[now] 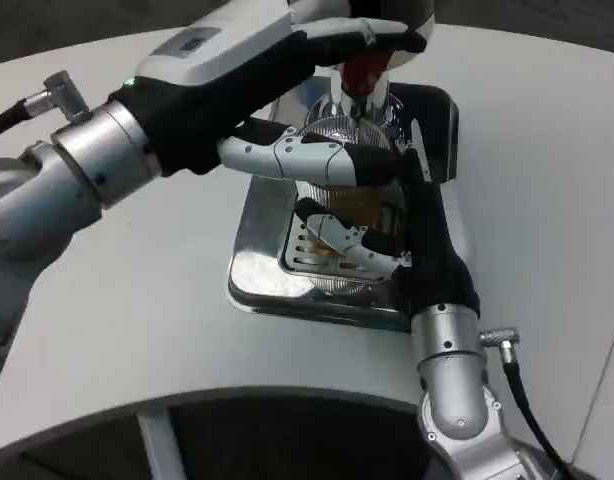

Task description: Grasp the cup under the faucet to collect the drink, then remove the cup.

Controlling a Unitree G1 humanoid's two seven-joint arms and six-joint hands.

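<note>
Wrapping the half-hidden cup (349,200), right hand (332,190) grips it; left hand (362,35) presses the faucet (365,72).

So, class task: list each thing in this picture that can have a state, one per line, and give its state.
cup: upright above the drip tray, under the faucet, gripped by the right hand; how full, cannot tell.
faucet: red handle under the left hand's fingers; flow not visible.
drip tray: flat on the table, below the cup.
left hand: resting on the faucet handle.
right hand: wrapped around the cup.

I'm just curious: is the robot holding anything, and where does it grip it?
The right hand grips the cup around its side; the left hand rests on the faucet.
</note>
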